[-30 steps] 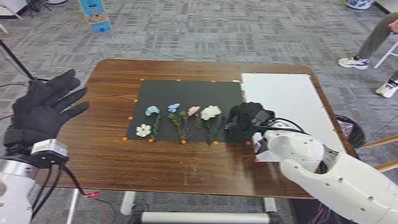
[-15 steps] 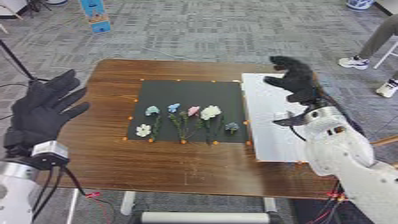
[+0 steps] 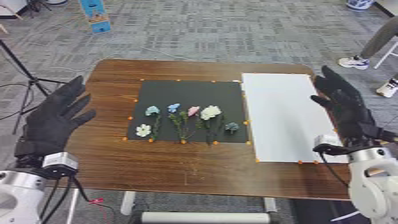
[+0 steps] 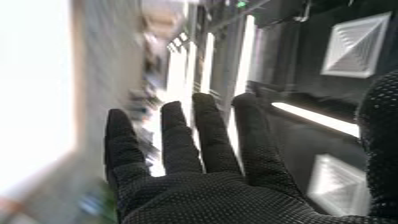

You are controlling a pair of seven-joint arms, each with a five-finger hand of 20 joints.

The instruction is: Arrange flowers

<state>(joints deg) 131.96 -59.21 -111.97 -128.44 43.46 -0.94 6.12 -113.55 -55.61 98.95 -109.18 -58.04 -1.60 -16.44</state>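
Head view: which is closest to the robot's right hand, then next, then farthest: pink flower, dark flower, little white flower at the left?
1. Dark flower, at the row's right end.
2. Pink flower, near the middle.
3. Little white flower, far left.

- The tabletop (image 3: 195, 170) is of brown wood, with visible grain and with rounded corners at its far side.
- On it lies one black sheet (image 3: 182, 90), flat, nearer to the left side than its neighbour.
- Just beside it, at its right, lies one white sheet (image 3: 282, 110), also flat; this one is longer and it reaches more near to the front edge.
- Small orange markers (image 3: 183, 142) are set along the borders of both sheets.
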